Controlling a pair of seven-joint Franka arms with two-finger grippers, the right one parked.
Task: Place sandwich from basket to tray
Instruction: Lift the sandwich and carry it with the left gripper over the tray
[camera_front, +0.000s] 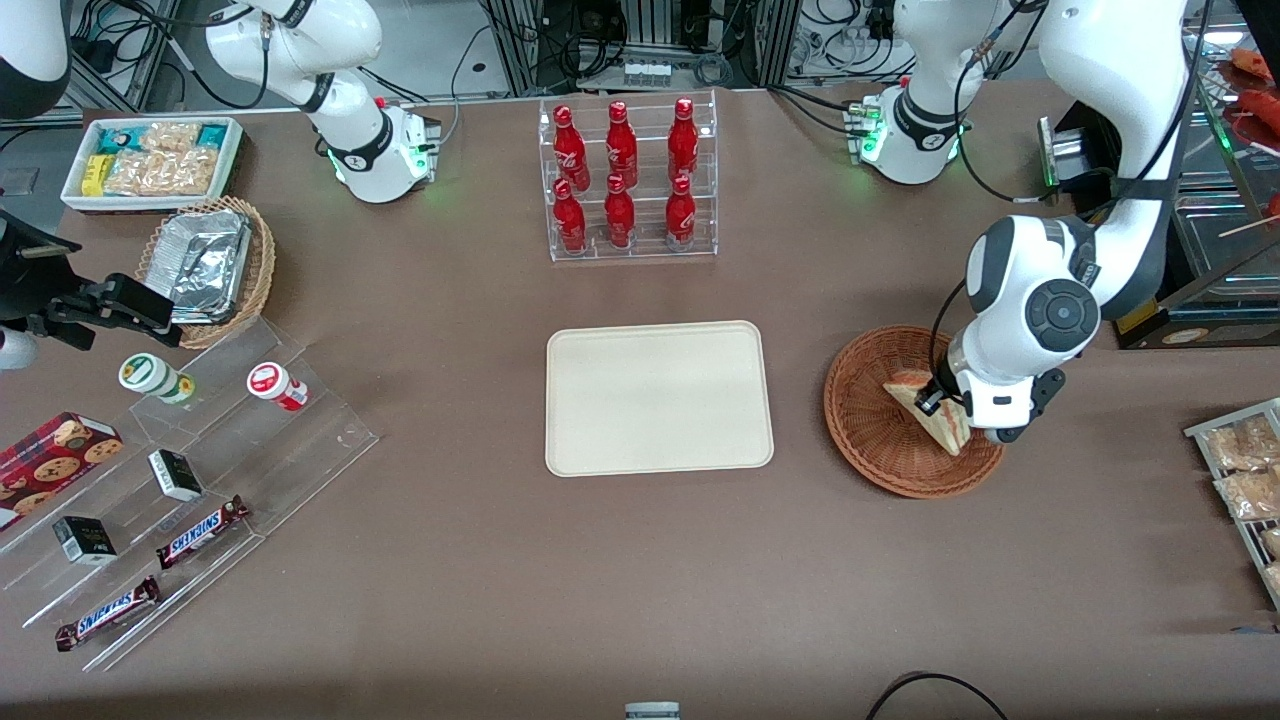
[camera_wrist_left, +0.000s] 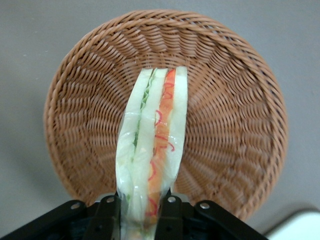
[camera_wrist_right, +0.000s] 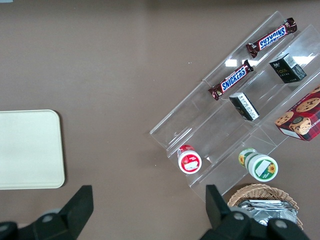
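Note:
The sandwich (camera_front: 925, 408) (camera_wrist_left: 152, 145), a wrapped pale wedge with red and green filling, is held over the reddish-brown wicker basket (camera_front: 870, 430) (camera_wrist_left: 230, 125). My left gripper (camera_front: 950, 415) (camera_wrist_left: 140, 215) is shut on the sandwich, its black fingers (camera_wrist_left: 170, 217) pressing both sides of the wedge's wide end. Whether the sandwich's tip still touches the basket floor I cannot tell. The cream tray (camera_front: 658, 398) (camera_wrist_right: 27, 149) lies bare beside the basket, toward the parked arm's end of the table.
A clear rack of red bottles (camera_front: 625, 180) stands farther from the front camera than the tray. A clear stepped display with snack bars and cups (camera_front: 180, 480) and a lighter wicker basket with foil containers (camera_front: 210, 265) lie toward the parked arm's end. Packets (camera_front: 1240, 470) sit at the working arm's end.

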